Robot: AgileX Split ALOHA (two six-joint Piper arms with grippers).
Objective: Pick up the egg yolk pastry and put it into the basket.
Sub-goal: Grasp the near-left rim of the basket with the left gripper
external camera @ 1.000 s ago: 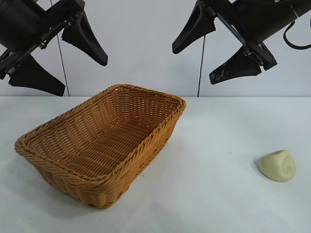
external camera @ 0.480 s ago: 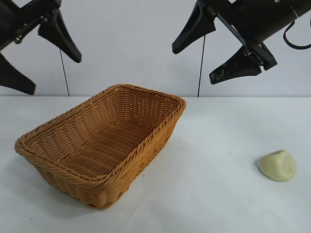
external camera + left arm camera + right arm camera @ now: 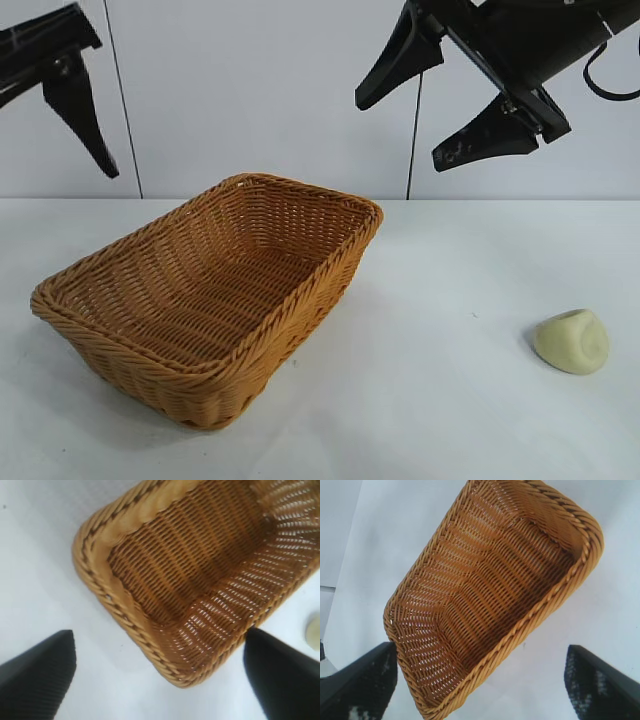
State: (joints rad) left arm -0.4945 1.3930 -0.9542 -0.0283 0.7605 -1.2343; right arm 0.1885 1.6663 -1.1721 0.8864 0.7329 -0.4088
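The right gripper (image 3: pixel 462 105) hangs high with its jaws spread and empty, well apart from the egg yolk pastry (image 3: pixel 572 341) on the table's right. It should drop straight over that dome, straddle it, and close gently before carrying it to the basket (image 3: pixel 215 290). The left gripper (image 3: pixel 60 90), also spread, is moving at the upper left.

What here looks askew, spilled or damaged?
Nothing stands out. The basket sits upright and empty on the table, its weave intact. The pastry lies apart from it, whole apart from a shallow dent. Both tools, left and right, hang open above, holding nothing.
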